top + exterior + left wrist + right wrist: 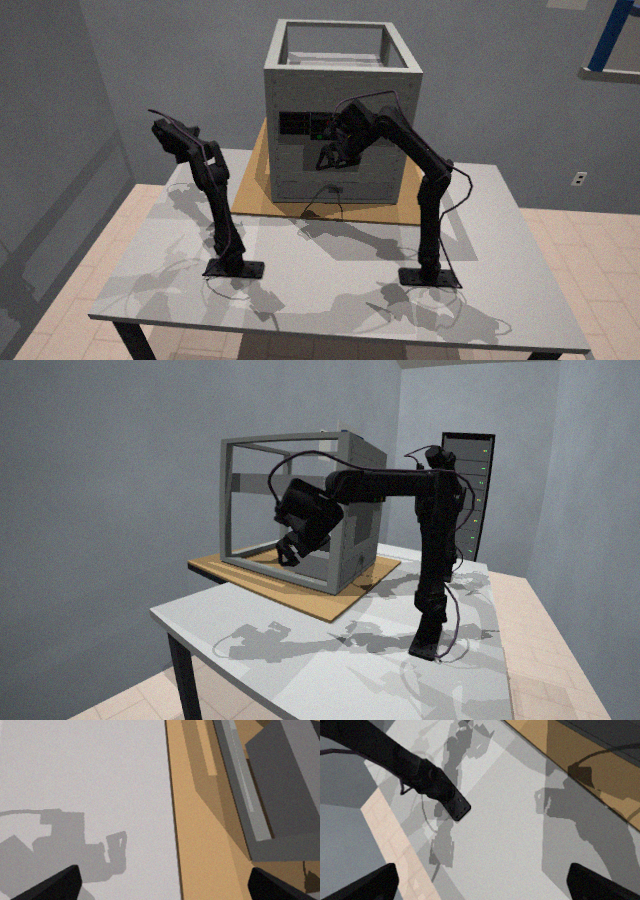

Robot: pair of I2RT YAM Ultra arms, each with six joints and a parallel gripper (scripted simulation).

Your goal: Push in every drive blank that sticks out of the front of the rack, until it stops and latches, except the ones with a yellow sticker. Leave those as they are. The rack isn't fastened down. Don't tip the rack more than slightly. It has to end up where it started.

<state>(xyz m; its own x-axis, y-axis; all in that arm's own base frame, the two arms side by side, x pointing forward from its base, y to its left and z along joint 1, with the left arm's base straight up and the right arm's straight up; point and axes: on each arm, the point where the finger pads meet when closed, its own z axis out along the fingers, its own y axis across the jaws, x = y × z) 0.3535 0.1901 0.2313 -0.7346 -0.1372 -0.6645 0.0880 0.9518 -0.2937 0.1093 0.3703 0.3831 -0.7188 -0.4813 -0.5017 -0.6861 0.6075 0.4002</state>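
The rack (345,72) (344,510) (263,850) looks like matt, painted grey metal. The board (250,205) (320,610) (193,840) (529,729) beneath seems smooth, tan wood. The desk (310,295) (320,680) (80,768) (501,828) has a pale matt top. Both arms (432,220) (215,200) (430,550) appear dark plastic or coated metal, perhaps; the dimness hides which.

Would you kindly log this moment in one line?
left gripper: open, beside rack | right gripper: open, before rack front | rack: upright on tan board
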